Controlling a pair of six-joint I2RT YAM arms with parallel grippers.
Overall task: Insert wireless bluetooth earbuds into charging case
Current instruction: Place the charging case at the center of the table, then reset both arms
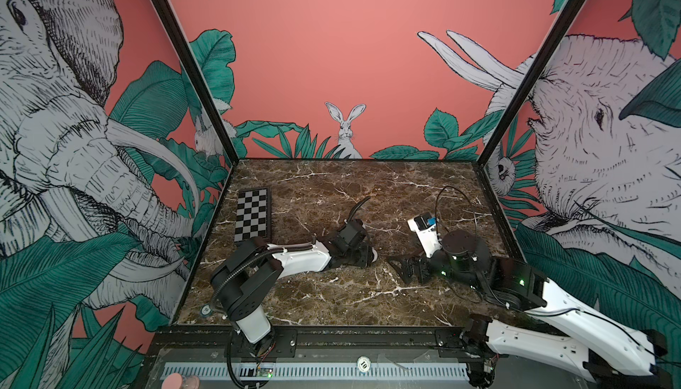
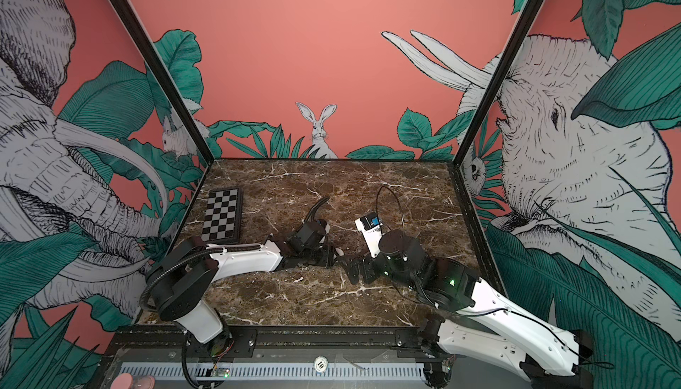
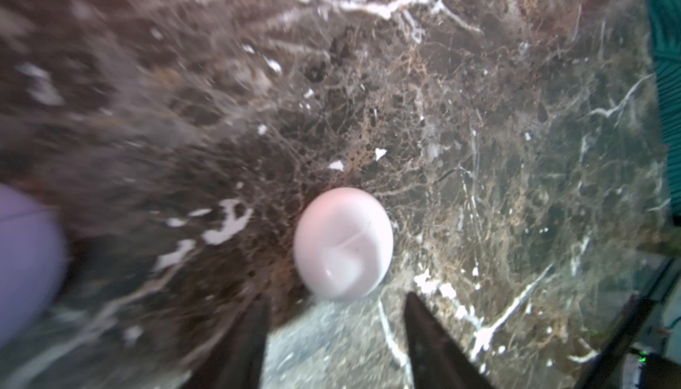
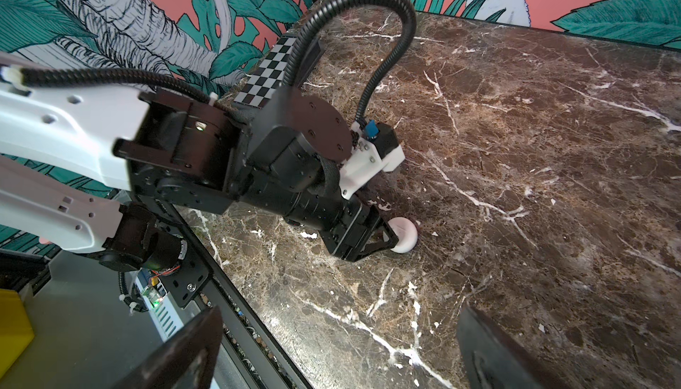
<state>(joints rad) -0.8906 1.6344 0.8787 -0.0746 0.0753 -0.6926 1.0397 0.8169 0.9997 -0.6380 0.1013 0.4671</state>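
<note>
A smooth white round puck-shaped charging case (image 3: 342, 243) lies flat near the middle of the glossy brown marble-patterned tabletop (image 1: 331, 192), which is threaded with thin white veins. Its domed lid is shut, so whatever it holds is hidden. The left gripper (image 3: 337, 298), black and wedge-fingered, reaches in from the case's 9 o'clock. Its jaws are spread a little wider than the case and its tips sit just short of the case's rim, holding nothing. The right gripper (image 4: 341, 309) faces it from 3 o'clock, its dark fingers set far apart and holding nothing. A flat black-and-white checkerboard panel (image 1: 251, 217) rests on the marble toward 10 o'clock from the case, near the table's edge. At the margin of the left wrist view sits a blurred lilac rounded shape (image 3: 25, 258), matte and soft-edged; what it is cannot be told. No earbud can be made out on the veined surface.
</note>
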